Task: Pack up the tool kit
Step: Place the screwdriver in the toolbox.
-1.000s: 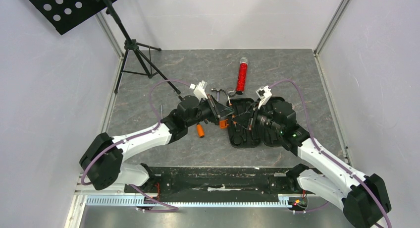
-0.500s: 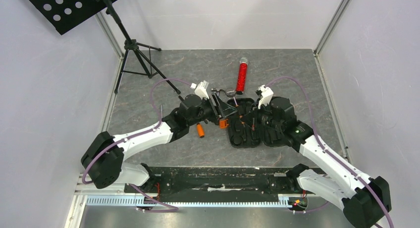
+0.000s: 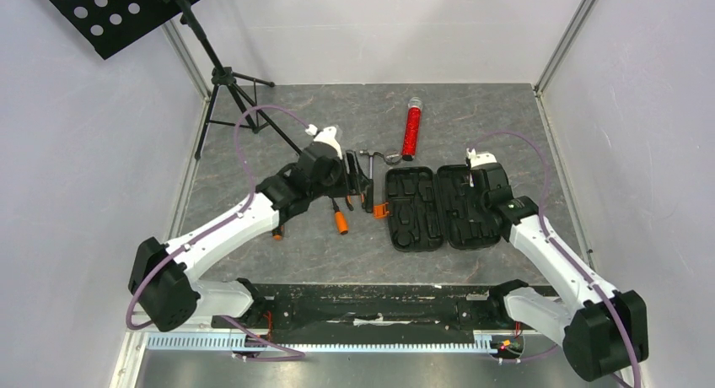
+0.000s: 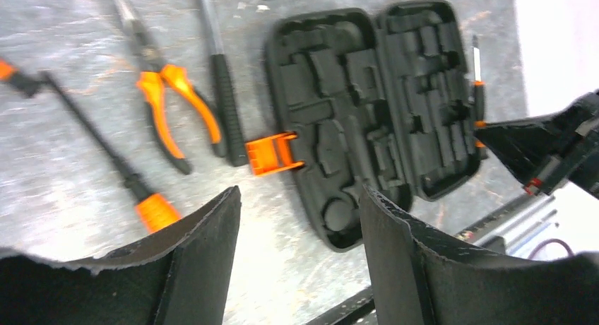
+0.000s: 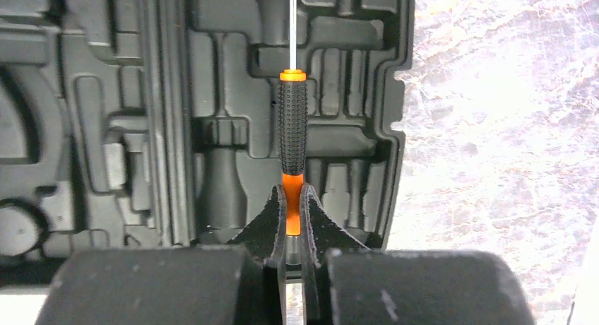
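case [image 3: 413, 207] black | latch [image 4: 272, 153] orange | screwdriver [image 5: 292, 127] black-orange | tube [image 3: 411, 128] red

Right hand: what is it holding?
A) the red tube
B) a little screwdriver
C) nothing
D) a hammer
B, the right hand pinches the orange end of a little screwdriver above the open black case.

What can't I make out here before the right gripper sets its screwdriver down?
Held screwdriver tip: right wrist view, cut off by the top edge; too small in the other views.
Its height above the case: right wrist view looks straight down; cannot tell.
Hammer head: left wrist view, cut off by the top edge.
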